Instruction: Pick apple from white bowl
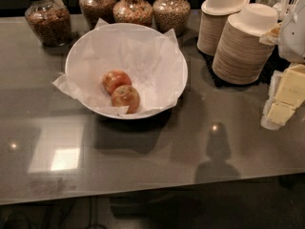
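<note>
Sitting in the bowl (177, 63), left of centre on crumpled paper (143, 51): apple (116, 80), small, round, deeper red, touching a paler orange apple (126, 98) just in front. Gripper (293, 30) at the right edge, beside the paper-bowl stacks (240, 46), well apart from the bowl; how far open and holding anything, can't tell. Glossy grey counter (143, 161), four jars (133, 9) behind, dark room.

Grey table (167, 149), white bowl (182, 80), jars (47, 22), paper-bowl stacks (243, 51)
</note>
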{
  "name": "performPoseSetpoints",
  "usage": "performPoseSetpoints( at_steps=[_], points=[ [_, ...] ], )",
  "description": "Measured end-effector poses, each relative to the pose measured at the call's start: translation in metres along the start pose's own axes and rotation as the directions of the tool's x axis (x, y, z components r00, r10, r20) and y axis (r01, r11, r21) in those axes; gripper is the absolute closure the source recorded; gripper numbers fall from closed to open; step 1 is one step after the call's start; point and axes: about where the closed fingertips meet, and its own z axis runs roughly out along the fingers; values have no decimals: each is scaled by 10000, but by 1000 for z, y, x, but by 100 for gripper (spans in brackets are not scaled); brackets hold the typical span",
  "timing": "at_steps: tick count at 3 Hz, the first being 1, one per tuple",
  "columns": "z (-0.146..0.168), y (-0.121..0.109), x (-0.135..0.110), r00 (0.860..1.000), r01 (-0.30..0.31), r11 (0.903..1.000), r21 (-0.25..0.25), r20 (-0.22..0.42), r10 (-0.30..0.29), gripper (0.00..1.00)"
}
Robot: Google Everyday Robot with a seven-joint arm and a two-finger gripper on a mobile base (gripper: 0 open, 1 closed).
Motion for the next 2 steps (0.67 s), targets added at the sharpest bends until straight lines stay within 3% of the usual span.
performPoseSetpoints(
  at_steps=[2],
  points=[
    [5,1,-12,9998,129,9999,-3,130,-129,0]
  ],
)
